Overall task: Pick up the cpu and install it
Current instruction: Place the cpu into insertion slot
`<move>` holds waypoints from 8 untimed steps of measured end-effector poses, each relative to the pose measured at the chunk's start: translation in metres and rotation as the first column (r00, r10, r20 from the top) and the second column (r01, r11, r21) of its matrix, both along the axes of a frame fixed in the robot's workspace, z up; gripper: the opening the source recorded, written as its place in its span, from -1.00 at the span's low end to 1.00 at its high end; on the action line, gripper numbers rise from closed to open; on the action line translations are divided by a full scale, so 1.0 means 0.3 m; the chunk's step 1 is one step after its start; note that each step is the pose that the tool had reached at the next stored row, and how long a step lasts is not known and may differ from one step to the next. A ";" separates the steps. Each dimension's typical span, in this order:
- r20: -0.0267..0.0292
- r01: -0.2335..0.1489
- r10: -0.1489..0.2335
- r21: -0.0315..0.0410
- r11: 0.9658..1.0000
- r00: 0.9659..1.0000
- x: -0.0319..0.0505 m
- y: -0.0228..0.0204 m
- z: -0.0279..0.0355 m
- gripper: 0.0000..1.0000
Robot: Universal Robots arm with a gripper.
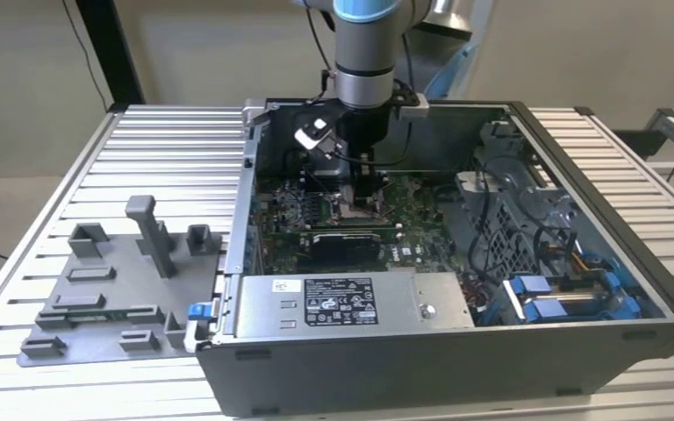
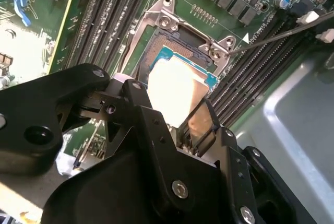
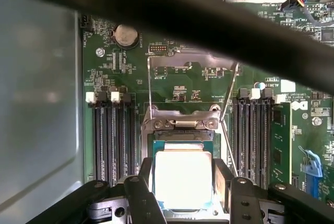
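This looked like a robotics lab or assembly test cell. An industrial robot arm (image 1: pixel 367 53) hung over a ribbed aluminium counter (image 1: pixel 161 149). On it, an open computer case (image 1: pixel 455 368) with its bare motherboard (image 3: pixel 182 78) sat beside a grey fixture plate (image 1: pixel 115 298) of moulded blocks, against plain beige walls (image 1: pixel 197 53).

pale square cpu (image 3: pixel 182 179), level, at open socket (image 3: pixel 180 124)

cpu (image 3: pixel 182 179) silvery-white, teal edge | motherboard (image 3: pixel 193 85) green | case (image 1: pixel 431 368) grey | fixture (image 1: pixel 91 303) grey
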State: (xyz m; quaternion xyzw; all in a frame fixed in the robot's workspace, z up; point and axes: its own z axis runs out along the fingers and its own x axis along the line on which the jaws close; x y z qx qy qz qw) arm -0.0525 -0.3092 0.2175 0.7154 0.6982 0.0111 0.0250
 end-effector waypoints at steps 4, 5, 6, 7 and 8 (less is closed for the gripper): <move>0.000 0.000 0.000 0.000 1.000 1.000 -0.001 0.000 -0.012 -1.00; 0.000 0.000 0.000 0.000 1.000 1.000 -0.001 0.000 -0.016 -1.00; 0.000 0.000 0.000 0.000 1.000 1.000 -0.001 0.000 -0.020 -1.00; 0.000 0.000 0.000 0.000 1.000 1.000 -0.001 0.000 -0.024 -1.00; 0.000 0.000 0.000 0.000 1.000 1.000 -0.001 0.000 -0.027 -1.00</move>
